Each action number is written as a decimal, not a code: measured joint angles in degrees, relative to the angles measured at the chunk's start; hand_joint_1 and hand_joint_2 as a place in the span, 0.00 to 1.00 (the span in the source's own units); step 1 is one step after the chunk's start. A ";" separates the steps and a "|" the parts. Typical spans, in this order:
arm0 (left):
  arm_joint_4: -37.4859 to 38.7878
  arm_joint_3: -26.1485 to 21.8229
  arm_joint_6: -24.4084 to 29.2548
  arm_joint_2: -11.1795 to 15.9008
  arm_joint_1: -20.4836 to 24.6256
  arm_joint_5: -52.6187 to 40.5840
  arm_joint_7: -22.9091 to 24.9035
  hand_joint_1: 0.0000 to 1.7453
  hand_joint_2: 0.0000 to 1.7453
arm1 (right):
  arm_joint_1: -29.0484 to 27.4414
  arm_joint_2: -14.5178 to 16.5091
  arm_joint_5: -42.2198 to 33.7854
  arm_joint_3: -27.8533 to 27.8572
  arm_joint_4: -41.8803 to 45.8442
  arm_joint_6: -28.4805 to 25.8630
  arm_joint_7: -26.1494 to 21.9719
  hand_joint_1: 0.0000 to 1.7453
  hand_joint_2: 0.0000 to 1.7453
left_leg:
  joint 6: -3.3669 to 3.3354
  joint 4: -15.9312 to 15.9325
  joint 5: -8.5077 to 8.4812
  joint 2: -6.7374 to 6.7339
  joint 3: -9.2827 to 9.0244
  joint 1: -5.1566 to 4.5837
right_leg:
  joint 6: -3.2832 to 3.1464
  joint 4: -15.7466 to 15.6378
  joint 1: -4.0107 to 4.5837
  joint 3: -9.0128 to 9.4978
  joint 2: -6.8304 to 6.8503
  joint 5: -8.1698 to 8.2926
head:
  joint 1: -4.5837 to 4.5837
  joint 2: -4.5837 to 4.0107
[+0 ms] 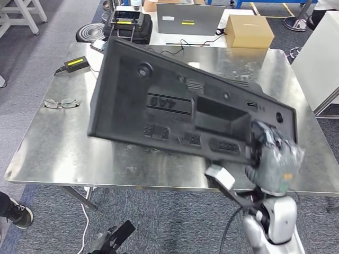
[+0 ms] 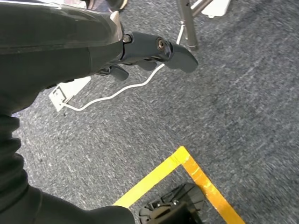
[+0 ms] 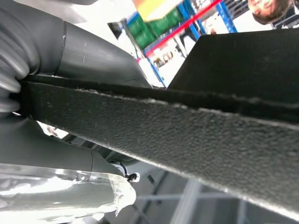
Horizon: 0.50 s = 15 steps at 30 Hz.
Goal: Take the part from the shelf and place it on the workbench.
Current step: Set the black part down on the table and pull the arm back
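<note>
- My right hand (image 1: 271,159) grips the black part (image 1: 180,106) by its near end, holding it tilted above the workbench (image 1: 56,143).
- My left hand (image 2: 148,51) hangs loose and holds nothing.
- Off the shelf already, I judge; setting down remains.

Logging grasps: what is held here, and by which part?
The right hand grips the black part at its right end; the left hand holds nothing.
</note>
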<state>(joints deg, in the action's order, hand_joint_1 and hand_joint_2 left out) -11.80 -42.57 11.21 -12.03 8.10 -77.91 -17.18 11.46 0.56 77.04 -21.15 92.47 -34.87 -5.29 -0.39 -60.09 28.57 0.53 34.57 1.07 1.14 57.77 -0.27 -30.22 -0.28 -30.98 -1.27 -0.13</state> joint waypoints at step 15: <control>0.00 1.95 -1.52 -0.20 0.68 -0.75 0.60 0.00 0.00 | 11.44 -0.62 2.45 -3.46 -8.76 4.06 5.85 1.00 1.00 | 0.01 0.00 0.00 0.00 0.10 0.00 | 0.00 0.01 0.00 -0.08 -0.01 0.00 | 0.00 0.00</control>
<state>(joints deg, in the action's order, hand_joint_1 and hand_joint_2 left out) -11.80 -40.62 9.69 -12.22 8.79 -78.66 -16.58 22.90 -0.07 79.49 -24.61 83.72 -30.81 0.56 -0.38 -60.09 28.57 0.52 34.67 1.07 1.15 57.78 -0.27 -30.31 -0.28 -30.98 -1.27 -0.13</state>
